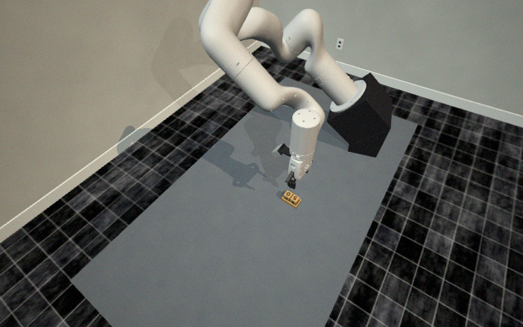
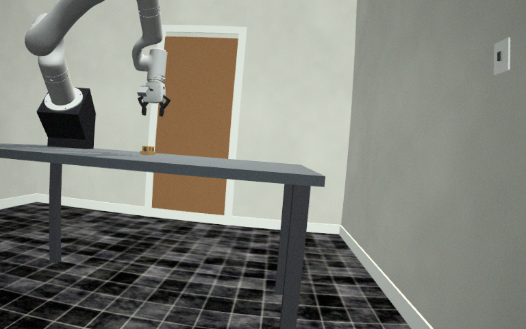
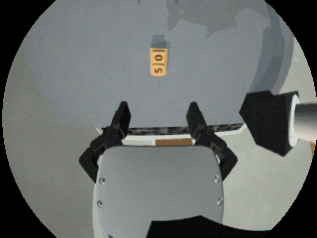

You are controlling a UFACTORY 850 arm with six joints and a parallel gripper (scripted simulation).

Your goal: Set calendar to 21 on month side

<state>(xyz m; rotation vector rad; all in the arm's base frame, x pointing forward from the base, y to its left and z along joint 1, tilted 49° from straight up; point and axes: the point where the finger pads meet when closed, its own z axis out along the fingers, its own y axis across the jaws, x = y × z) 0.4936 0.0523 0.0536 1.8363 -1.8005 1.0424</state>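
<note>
The wooden calendar tray (image 1: 289, 202) sits flat on the grey table with two cubes side by side in it. Their top faces read 0 and 5 in the top view. It also shows in the exterior view (image 2: 147, 150), where the side faces look like 6 and 1, though they are too small to be sure, and in the wrist view (image 3: 158, 62). My gripper (image 2: 153, 107) hangs well above the tray, fingers wide open and empty. It also shows in the top view (image 1: 291, 180) and in the wrist view (image 3: 158, 119).
The arm's black base block (image 1: 362, 115) stands at the back of the table. The table's front corner (image 2: 310, 178) lies far to the right of the tray. A brown door (image 2: 196, 120) is behind.
</note>
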